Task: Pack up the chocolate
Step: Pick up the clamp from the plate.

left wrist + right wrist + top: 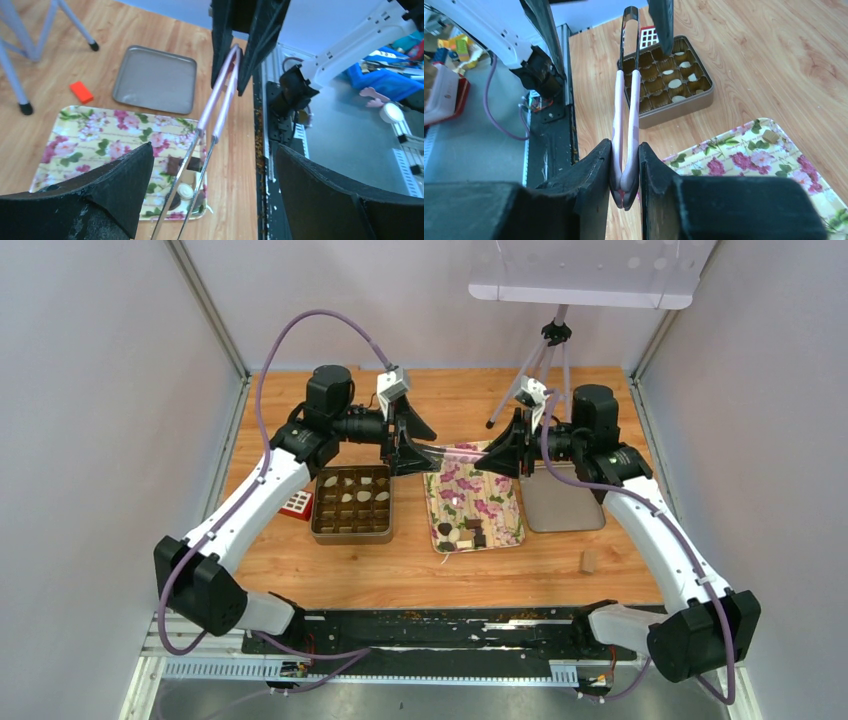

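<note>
Pink-tipped metal tweezers (pixel 455 452) hang in the air between my two grippers, above the floral tray (pixel 500 480). My right gripper (pixel 503 453) is shut on their pink tips. My left gripper (pixel 412 448) is wide open, and the metal handle end passes between its fingers without touching them. Several chocolate pieces (pixel 462 532), dark, cream and tan, lie at the near end of the floral tray; they also show in the left wrist view (pixel 184 175). A gold compartment box (pixel 351 503) to the left holds several cream pieces (pixel 676 82).
An empty grey metal tray (pixel 563 502) lies right of the floral tray. A red block (pixel 81 91) sits beside it. A tan cylinder (pixel 588 560) stands near the front right. A red-and-white card (pixel 297 503) lies left of the box. A tripod (pixel 545 350) stands at the back.
</note>
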Robot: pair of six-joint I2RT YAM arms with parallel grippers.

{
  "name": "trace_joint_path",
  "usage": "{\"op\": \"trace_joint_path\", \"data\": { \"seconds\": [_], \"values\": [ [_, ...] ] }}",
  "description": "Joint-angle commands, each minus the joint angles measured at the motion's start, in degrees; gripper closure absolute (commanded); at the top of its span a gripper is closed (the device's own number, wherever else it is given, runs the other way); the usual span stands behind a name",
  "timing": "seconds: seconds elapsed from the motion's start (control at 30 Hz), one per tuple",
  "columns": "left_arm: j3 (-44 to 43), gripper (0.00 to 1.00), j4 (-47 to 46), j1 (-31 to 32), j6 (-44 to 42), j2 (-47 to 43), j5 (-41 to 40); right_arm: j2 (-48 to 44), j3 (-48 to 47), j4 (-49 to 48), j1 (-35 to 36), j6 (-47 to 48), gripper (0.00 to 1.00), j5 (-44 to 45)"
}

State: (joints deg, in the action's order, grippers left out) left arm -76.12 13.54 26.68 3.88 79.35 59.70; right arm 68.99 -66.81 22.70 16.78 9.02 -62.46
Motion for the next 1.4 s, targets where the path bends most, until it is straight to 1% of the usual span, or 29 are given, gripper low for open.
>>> {"op": "trace_joint_path", "data": {
  "seconds": [0.0, 0.13, 0.23, 0.3, 0.37, 0.43, 0.53, 0.6, 0.67, 0.73, 0.87, 0.97, 1.03, 1.1, 1.2, 1.27, 1.37],
  "values": [
    [1.4, 0.05, -5.0, 0.3, 2.6, 1.1, 7.6, -1.0, 0.9, -13.5, -0.6, -12.5, 0.85, -3.7],
    [2.0, 0.13, -6.6, 0.5, 2.7, 2.5, 11.2, -0.2, 0.9, -13.8, -0.6, -12.3, 0.83, -4.1],
    [1.0, 0.21, -7.0, 0.8, 2.8, 4.0, 13.5, 0.7, 0.6, -13.1, -0.6, -11.7, 0.82, -4.6],
    [-0.4, 0.25, -6.0, 0.9, 2.9, 5.6, 15.1, 1.2, 0.1, -12.2, -0.5, -11.0, 0.82, -5.1],
    [-2.8, 0.28, -3.3, 0.9, 2.3, 7.4, 15.9, 1.8, -0.6, -9.4, -0.5, -9.4, 0.81, -5.6],
    [-5.3, 0.29, 2.2, 1.0, -1.1, 8.7, 15.6, 1.9, -0.9, -6.2, -0.5, -5.5, 0.81, -5.8],
    [-9.0, 0.27, 13.6, 1.5, -10.2, 9.9, 12.8, 1.5, -0.5, -2.1, -0.5, -1.5, 0.81, -5.7],
    [-10.9, 0.27, 20.5, 2.2, -15.2, 11.1, 11.2, 1.0, 0.3, -1.0, -0.5, -0.5, 0.81, -5.6],
    [-14.2, 0.28, 29.2, 3.2, -21.6, 12.7, 8.7, 0.7, 0.7, -0.6, -0.1, 0.0, 0.8, -5.7],
    [-18.3, 0.28, 37.0, 3.9, -27.7, 14.7, 6.5, 0.9, 0.2, 2.2, 0.5, 3.0, 0.79, -5.4],
    [-23.0, 0.26, 45.9, 3.8, -35.0, 16.0, 3.8, 1.0, -1.8, 10.2, 0.5, 9.8, 0.8, -4.6],
    [-21.6, 0.23, 46.3, 2.5, -35.7, 14.6, 5.5, 0.5, -1.5, 13.2, 0.5, 11.8, 0.81, -4.9],
    [-19.9, 0.21, 45.3, 2.6, -36.0, 13.6, 6.3, -0.5, 0.7, 10.1, 0.5, 9.1, 0.81, -5.0],
    [-18.3, 0.2, 40.6, 2.6, -32.8, 12.7, 7.3, -1.3, 2.7, 6.1, 0.5, 5.1, 0.82, -5.1],
    [-16.8, 0.19, 33.7, 2.7, -26.3, 11.7, 7.0, -1.7, 3.0, 7.5, 0.2, 5.8, 0.82, -4.9],
    [-16.3, 0.18, 32.5, 3.0, -25.8, 11.5, 6.5, -1.7, 2.9, 8.0, 0.0, 6.6, 0.82, -5.0],
    [-14.7, 0.19, 29.4, 5.1, -23.6, 11.9, 6.2, -1.0, 3.7, 4.6, 0.1, 4.3, 0.82, -5.5]
  ]
}}
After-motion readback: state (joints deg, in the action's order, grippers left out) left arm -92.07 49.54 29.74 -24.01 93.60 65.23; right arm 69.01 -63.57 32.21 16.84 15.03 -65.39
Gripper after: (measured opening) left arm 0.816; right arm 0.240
